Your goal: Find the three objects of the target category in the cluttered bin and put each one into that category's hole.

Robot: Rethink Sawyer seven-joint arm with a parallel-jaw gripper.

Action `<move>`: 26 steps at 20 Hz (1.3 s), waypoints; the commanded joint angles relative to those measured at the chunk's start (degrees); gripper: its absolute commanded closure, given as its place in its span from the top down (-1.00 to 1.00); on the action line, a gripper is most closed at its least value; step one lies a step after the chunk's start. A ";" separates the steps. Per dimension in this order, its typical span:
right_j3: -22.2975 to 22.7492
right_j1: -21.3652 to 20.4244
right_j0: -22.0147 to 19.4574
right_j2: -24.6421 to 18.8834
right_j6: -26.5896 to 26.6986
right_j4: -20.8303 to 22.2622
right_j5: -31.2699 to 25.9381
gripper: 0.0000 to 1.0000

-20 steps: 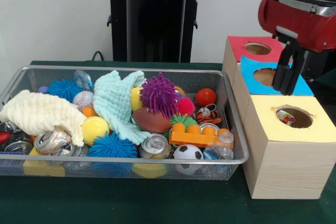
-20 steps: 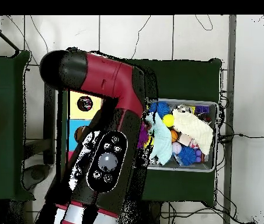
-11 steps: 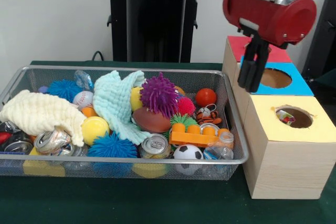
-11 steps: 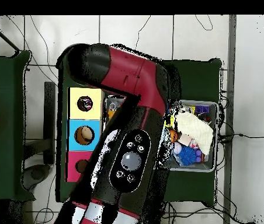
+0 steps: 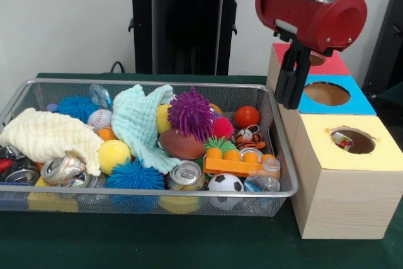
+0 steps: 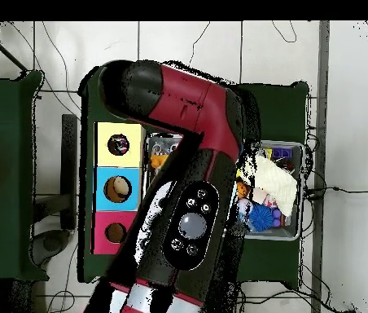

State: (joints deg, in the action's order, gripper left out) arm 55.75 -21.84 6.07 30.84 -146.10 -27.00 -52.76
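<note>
- Green table (image 5: 189, 244) before a pale wall; nearest the camera is the wire bin's (image 5: 151, 192) front rim.
- Along that rim lie a soccer ball (image 5: 225, 184), a can (image 5: 185, 176), a blue spiky ball (image 5: 134, 176) and an orange block (image 5: 238, 161), its long axis running along the rim.
- Deeper in: a football (image 5: 182, 144), a purple spiky ball (image 5: 191, 113), a mint cloth (image 5: 140, 125), a cream cloth (image 5: 47, 135).
- Beside the bin stands the box row: yellow hole (image 5: 353, 140) nearest, then blue hole (image 5: 327, 93), red hole (image 5: 312, 58) farthest.
- The gripper (image 5: 288, 89) hangs over the bin's box-side wall, above everything. Its jaws look together with nothing between them, though I can't be certain.
- The bin's contents lie below it and away from the boxes; I judge open air above the pile, with the wire wall the edge to clear.
</note>
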 commanded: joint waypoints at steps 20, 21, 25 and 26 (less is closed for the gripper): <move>11.66 -2.13 -8.27 -13.60 7.01 7.00 6.60 -1.00; 12.02 -2.20 -8.68 -13.65 6.93 7.42 7.41 -1.00; 12.62 -2.39 -10.69 -14.78 9.14 9.19 9.60 -1.00; 12.63 -2.41 -11.41 -15.42 9.87 9.76 9.53 -1.00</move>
State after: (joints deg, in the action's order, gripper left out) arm 59.61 -23.88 -1.79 24.05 -146.10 -21.15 -46.56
